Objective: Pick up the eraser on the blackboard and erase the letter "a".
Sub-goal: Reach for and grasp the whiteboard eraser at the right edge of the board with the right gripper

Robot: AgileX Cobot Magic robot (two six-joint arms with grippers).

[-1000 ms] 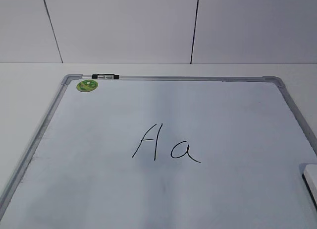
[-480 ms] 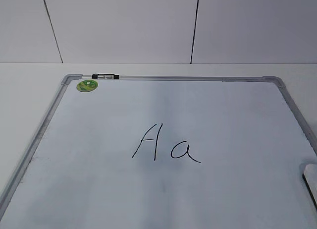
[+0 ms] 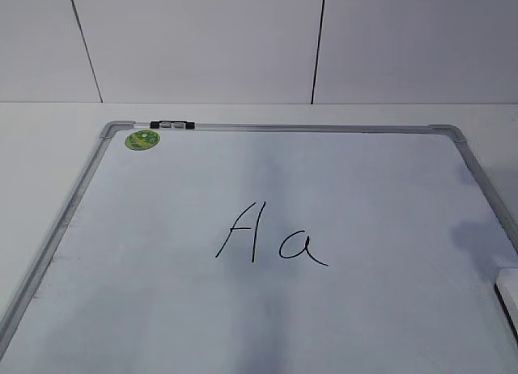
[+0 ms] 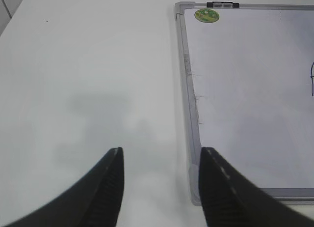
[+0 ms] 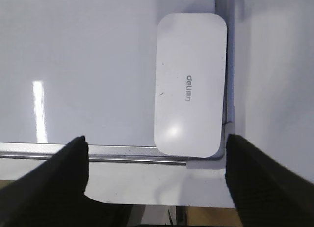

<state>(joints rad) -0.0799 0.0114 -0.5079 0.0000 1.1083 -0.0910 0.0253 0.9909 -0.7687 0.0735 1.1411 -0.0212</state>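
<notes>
Lying flat in the near right corner of the blackboard (image 5: 98,65), tight against the frame: one eraser (image 5: 190,84), white, hard-shelled, probably light and slick on top. Best pinched across the short width, along the long sides. Right gripper (image 5: 156,160) spread wide, empty, just short of it. Left gripper (image 4: 161,170) open, idle over bare table (image 4: 88,65). One letter "a" (image 3: 302,249) mid-board, beside one capital "A" (image 3: 241,230); one green sticker (image 3: 142,139).

Only fingers show of the robot: the left gripper (image 4: 159,187) has two tapered matte-black fingers (image 4: 105,192) with finely ribbed inner faces, and the right gripper (image 5: 156,183) has broader black ones (image 5: 262,180) similarly textured.
</notes>
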